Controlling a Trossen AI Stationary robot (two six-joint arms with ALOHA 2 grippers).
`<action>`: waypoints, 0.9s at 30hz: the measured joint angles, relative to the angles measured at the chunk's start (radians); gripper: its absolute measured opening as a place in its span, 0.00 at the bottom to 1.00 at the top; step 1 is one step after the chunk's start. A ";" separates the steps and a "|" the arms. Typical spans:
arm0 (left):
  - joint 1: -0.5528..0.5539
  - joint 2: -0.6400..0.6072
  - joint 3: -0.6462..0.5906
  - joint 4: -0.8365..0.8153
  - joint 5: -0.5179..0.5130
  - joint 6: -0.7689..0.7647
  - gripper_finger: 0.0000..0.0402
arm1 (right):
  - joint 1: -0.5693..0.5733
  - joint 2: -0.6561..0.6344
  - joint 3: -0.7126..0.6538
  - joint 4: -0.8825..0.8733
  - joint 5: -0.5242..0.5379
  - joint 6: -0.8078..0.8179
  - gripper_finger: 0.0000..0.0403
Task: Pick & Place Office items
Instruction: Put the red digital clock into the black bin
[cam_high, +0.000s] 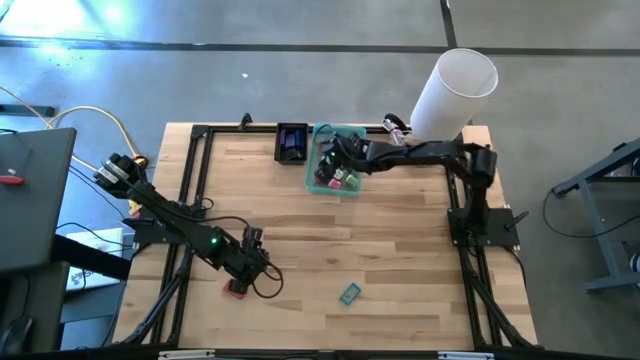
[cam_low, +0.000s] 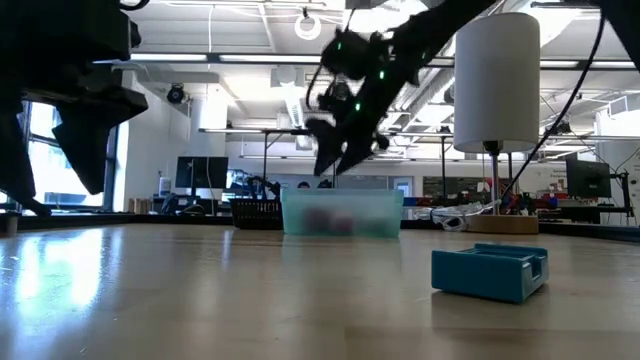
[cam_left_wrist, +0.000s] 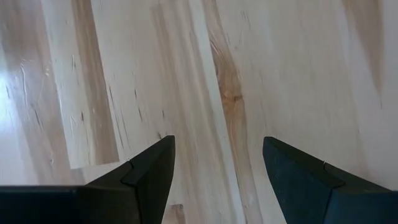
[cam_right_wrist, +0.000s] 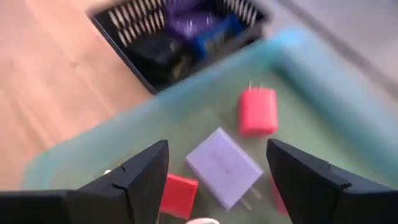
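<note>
My right gripper (cam_right_wrist: 217, 144) hangs open above the translucent green tray (cam_high: 352, 190), touching nothing. In the tray lie a purple block (cam_right_wrist: 224, 167) and red pieces (cam_right_wrist: 257, 111). The small black tray (cam_high: 292, 142) beside it holds purple, blue and black pieces (cam_right_wrist: 186, 34). A teal block (cam_high: 349, 293) lies flat on the table near the front edge and also shows in the low view (cam_low: 490, 270). My left gripper (cam_left_wrist: 217, 142) stands open over bare wood at the front left (cam_high: 255, 262). A small red piece (cam_high: 237, 288) lies on the table close by it.
A big white cylinder (cam_high: 455, 88) stands at the table's far right corner, behind the right arm. A black frame (cam_high: 190, 200) runs along the table's edges. Bare wood (cam_high: 380, 240) stretches between the trays and the teal block.
</note>
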 joint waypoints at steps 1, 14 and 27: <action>0.000 0.000 0.000 -0.002 0.001 -0.005 0.58 | 0.020 -0.018 0.001 0.004 0.032 -0.023 0.65; 0.002 0.001 0.017 -0.201 0.173 -0.035 0.58 | 0.361 -0.128 0.000 -0.046 0.156 -0.068 0.65; -0.033 0.001 0.181 -0.379 0.374 -0.282 0.58 | 0.607 -0.117 0.000 -0.039 0.327 0.038 0.65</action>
